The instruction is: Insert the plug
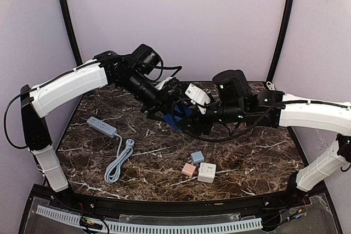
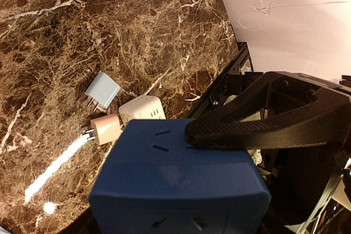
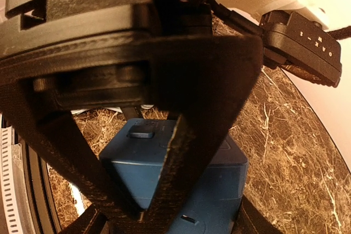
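Above the desk (image 1: 247,157), the right gripper (image 1: 193,120) clamps the blue socket cube (image 2: 175,173); whether the left gripper (image 1: 163,110) grips it too I cannot tell, so uneven squeezing could twist it loose.

Dark marble table (image 1: 263,163), pale lilac walls (image 1: 181,20), black poles (image 1: 67,15).

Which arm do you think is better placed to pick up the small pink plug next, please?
Right, probably: in the top view the small pink plug lies nearer the right gripper than the left gripper. Both are at the blue socket cube, so the left would have to hold it alone.
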Robot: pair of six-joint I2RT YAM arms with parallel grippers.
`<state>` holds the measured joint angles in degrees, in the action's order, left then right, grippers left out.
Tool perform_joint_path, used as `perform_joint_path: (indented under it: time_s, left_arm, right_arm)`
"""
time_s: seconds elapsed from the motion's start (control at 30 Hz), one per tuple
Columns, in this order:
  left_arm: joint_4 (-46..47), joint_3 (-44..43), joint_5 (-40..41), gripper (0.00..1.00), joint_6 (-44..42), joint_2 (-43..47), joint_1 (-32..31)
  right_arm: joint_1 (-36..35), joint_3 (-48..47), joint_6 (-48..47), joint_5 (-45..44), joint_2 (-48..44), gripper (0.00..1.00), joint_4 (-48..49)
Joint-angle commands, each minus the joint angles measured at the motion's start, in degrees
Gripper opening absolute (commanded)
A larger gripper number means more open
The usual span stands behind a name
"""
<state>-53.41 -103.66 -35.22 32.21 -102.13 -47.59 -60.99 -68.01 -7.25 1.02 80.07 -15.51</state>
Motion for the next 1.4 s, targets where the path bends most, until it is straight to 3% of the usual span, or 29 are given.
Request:
perform_joint_path:
  time_s: [0.0, 0.17, 0.37, 0.57, 0.87, 1.0, 1.03, 1.1, 1.13, 1.2, 1.37]
  left_arm:
    - [0.7, 1.0, -0.5, 0.74, 0.8, 0.3, -0.4]
    - [1.2, 0.9, -0.9, 0.74, 1.4, 0.3, -0.4]
    - [-1.2, 1.4, -1.3, 0.66, -0.1, 0.8, -0.4]
    - [-2.3, 1.8, -2.0, 0.76, -0.8, 1.4, -0.4]
    - [-1.0, 2.1, -2.3, 0.65, 0.1, 1.3, -0.4]
    - [0.6, 2.1, -3.2, 0.57, 0.7, 1.1, -0.4]
    - [0.8, 2.1, -3.5, 0.51, 0.8, 1.1, -0.4]
    - [1.2, 1.9, -3.3, 0.28, 1.0, 1.2, -0.3]
    - [1.1, 1.7, -2.2, 0.1, 1.2, 1.2, -0.4]
    - [0.3, 1.4, -0.5, 0.02, 1.5, 1.3, -0.2]
    - [0.3, 1.9, 0.8, 0.01, 3.1, 1.9, 0.2]
  right_arm:
    - [-1.4, -1.0, -1.0, -0.7, 0.5, 0.35, 2.8]
    - [-2.4, -0.6, -2.2, -0.8, 0.4, 0.35, 3.0]
    - [-2.8, -0.2, -2.8, -4.4, 0.3, 0.35, 3.0]
    - [-2.9, -0.2, -3.7, -7.8, 0.3, 0.35, 3.1]
    - [-3.2, 1.0, -4.3, -7.2, -0.4, 0.35, 3.6]
    - [-3.7, 2.4, -4.5, -5.6, -1.4, 0.35, 5.3]
    - [-3.8, 2.6, -4.3, -5.6, -1.6, 0.36, 5.7]
    - [-3.7, 2.4, -3.1, -6.9, -1.4, 0.43, 5.6]
    - [-3.7, 2.2, -2.4, -7.8, -1.1, 0.47, 5.3]
    - [-3.8, 1.9, -1.1, -9.9, -0.7, 0.61, 4.8]
    - [-3.8, 1.5, 2.9, -15.8, -0.4, 0.92, 2.7]
